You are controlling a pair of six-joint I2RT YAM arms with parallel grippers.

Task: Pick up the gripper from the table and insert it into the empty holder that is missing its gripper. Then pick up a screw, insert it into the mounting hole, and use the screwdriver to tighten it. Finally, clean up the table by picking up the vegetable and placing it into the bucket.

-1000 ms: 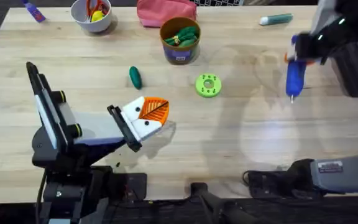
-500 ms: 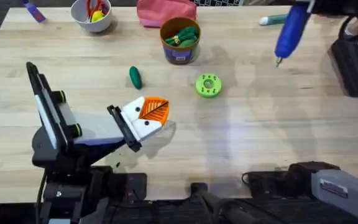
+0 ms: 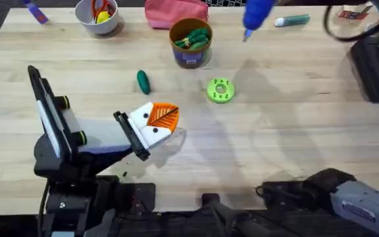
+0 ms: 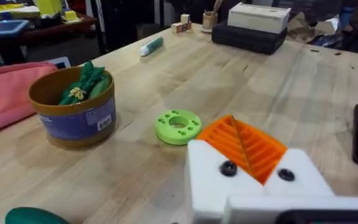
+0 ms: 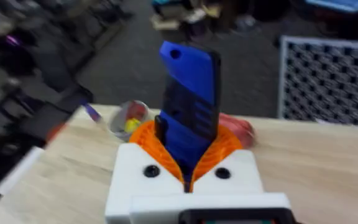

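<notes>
Right claw (image 5: pixel 188 165) grips the screwdriver (image 3: pixel 256 14), its long axis tilted, tip pointing down toward the table (image 3: pixel 295 118)

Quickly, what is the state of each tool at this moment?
Left tool: shut, holding nothing.
Right tool: shut on the screwdriver, which is lifted above the table's far edge.

My tabletop (image 3: pixel 288 125) is pale wood planks with soft shadows lying across them. Beyond its far edge I see a dark grey floor (image 5: pixel 135 56) strewn with clutter, a black mesh panel (image 5: pixel 328 78), and a dim, crowded workbench (image 4: pixel 36 28).
</notes>
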